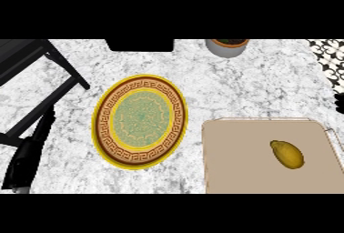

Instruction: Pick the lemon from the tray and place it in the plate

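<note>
A: Yellow lemon (287,154) lies on the beige tray (235,173), right of the plate (139,121), apart from it on the marble tabletop (269,82). Step?

B: Head view: pick not yet begun. Next, the right hand must reach the lemon.

A: Hidden?

B: Neither hand shows, so their state cannot be told. A pot (228,46) is cut off at the top; dark shapes at left are unclear.

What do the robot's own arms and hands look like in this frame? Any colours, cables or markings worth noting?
Very little of them shows. The left hand appears only as a long, narrow black shape with a slight sheen at the view's lower left edge. No grey forearm, cable or marking can be made out on it. The right hand does not show.
</note>
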Controlling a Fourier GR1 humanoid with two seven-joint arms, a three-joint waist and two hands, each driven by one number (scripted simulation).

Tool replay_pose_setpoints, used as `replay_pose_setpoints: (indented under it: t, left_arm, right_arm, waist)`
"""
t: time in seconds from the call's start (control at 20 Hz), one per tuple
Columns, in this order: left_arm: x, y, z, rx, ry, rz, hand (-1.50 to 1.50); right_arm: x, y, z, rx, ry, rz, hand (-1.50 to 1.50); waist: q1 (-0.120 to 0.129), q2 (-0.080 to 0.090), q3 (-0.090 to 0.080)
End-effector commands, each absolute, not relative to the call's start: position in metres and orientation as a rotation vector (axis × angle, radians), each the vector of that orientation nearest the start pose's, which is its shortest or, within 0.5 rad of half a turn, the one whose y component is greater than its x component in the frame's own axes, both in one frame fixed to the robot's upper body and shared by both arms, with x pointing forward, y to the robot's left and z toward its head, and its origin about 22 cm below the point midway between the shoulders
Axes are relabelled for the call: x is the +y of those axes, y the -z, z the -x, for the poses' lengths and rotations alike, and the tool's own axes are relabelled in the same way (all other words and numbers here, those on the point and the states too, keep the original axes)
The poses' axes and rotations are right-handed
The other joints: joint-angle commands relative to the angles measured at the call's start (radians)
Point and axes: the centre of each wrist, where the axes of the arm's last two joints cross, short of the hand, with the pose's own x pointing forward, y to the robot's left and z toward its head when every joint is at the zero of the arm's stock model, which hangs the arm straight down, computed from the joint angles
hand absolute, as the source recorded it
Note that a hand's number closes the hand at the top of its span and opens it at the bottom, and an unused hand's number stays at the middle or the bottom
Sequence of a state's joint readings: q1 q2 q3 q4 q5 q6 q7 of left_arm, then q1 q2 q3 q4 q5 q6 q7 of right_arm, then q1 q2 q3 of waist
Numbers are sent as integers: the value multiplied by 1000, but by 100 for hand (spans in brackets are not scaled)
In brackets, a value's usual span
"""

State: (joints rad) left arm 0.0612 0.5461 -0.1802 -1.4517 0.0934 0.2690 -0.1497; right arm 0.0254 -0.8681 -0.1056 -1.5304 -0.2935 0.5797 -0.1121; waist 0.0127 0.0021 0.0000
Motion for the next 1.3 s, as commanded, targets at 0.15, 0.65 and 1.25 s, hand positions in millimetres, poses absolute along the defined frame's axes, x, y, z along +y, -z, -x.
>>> replay_pose_setpoints:
  t: [0.15,0.65,1.25]
  left_arm:
    - [330,-5,-231,-1520,300,-452,0]
    - [346,-2,-221,-1512,304,-482,0]
    - [332,-10,-214,-1518,298,-471,0]
  right_arm:
    - [-411,-117,-268,-1263,-970,40,-150]
    - [-405,-84,-295,-1126,-1184,76,-150]
    - [-382,-54,-304,-1055,-1279,-8,-150]
  waist:
    - [0,0,0]
    - [-1,0,0]
    - [-7,-3,0]
